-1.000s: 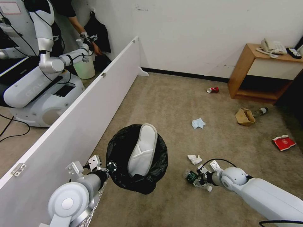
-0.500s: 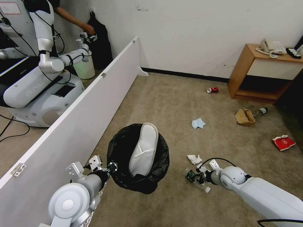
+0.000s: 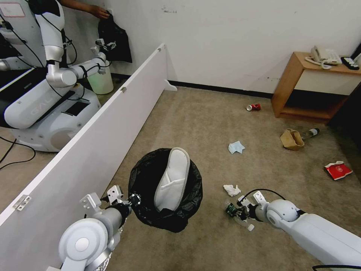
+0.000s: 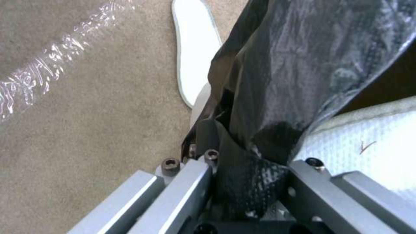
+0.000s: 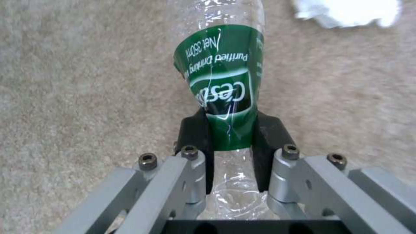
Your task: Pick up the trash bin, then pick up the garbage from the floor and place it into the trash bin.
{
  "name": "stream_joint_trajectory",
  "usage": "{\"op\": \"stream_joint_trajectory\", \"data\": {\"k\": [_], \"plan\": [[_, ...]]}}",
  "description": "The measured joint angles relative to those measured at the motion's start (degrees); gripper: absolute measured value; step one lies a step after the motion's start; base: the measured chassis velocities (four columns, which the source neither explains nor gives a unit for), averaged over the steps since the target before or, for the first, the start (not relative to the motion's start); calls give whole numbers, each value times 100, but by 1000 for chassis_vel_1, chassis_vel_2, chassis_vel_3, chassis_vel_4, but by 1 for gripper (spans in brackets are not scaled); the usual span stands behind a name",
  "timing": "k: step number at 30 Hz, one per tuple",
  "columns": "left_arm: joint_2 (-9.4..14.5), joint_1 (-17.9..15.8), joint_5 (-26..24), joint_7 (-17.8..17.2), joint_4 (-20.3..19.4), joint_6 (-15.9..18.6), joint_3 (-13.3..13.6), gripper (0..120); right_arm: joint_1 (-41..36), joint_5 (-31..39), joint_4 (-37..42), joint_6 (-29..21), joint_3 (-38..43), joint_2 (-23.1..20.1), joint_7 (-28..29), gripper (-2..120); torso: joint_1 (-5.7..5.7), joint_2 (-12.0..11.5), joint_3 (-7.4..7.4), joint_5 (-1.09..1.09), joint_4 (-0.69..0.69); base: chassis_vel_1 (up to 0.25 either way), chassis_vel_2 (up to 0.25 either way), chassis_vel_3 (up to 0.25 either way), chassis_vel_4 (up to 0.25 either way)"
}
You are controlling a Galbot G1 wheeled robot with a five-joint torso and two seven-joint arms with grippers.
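Your head view is evenly and brightly lit, with soft shadows on the carpet and straight edges bowing toward the corners. In the left wrist view, glare streaks a crinkly strip and the black bag shines. The right wrist view blurs the tissue; the bottle label reads sharply.
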Motion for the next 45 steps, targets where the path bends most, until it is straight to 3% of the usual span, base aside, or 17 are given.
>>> {"op": "stream_joint_trajectory", "data": {"k": [5, 11, 19, 31, 45], "plan": [[49, -31, 0, -3, 9, 0, 49, 1, -247, 119, 322, -49, 345, -255, 106, 16, 0, 0, 0, -1, 0, 0, 0, 0, 0], [129, -99, 39, -4, 63, 6, 212, 1, -1362, 267, 1349, -103, 1785, -1124, 269, 16, 0, 0, 0, -1, -1, 0, 0, 0, 0], [169, -147, 108, -4, 102, 18, 381, 1, -2503, 349, 2208, -98, 3383, -1798, 353, 16, 0, 0, 0, -1, 0, 0, 0, 0, 0], [287, -122, 204, 73, 232, 17, 435, 1, -2550, 862, 2888, -164, 4313, -2049, 732, 16, 0, 0, 0, -1, 1, 0, 0, 0, 0], [352, -422, 229, 149, 562, 32, 769, 1, -2505, 1436, 3776, 28, 5235, -2198, 937, 16, 0, 0, 0, -2, -1, 0, 0, 0, 0]]}}
